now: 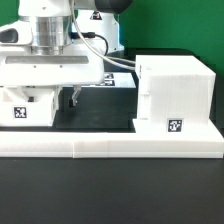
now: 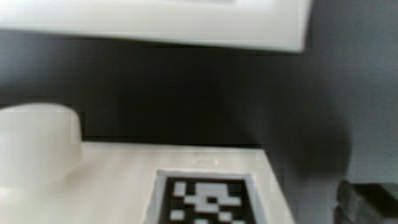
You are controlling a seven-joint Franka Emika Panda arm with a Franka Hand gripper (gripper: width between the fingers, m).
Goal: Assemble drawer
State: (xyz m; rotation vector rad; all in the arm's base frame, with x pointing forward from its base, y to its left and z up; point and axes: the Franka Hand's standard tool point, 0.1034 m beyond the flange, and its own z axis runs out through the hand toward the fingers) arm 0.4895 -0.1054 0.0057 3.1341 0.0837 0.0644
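The drawer housing [image 1: 175, 90] is a tall white box with a square tag and stands at the exterior view's right. One white tray [image 1: 25, 108] with a tag sits low at the left, under my hand. In the wrist view the tray's top [image 2: 107, 175] fills the lower part, with its tag [image 2: 214, 200] and a round knob [image 2: 36, 130]. My gripper [image 1: 50, 104] hangs over the tray's right end with its jaws apart. One dark finger [image 1: 72, 98] shows just right of the tray; the other shows further left. No second tray shows.
The long low white border wall [image 1: 110, 148] runs along the front, touching the housing's base. The arm's cables [image 1: 100, 45] hang behind the hand. A white surface [image 2: 178, 20] lies beyond the dark table in the wrist view; I cannot tell what it is.
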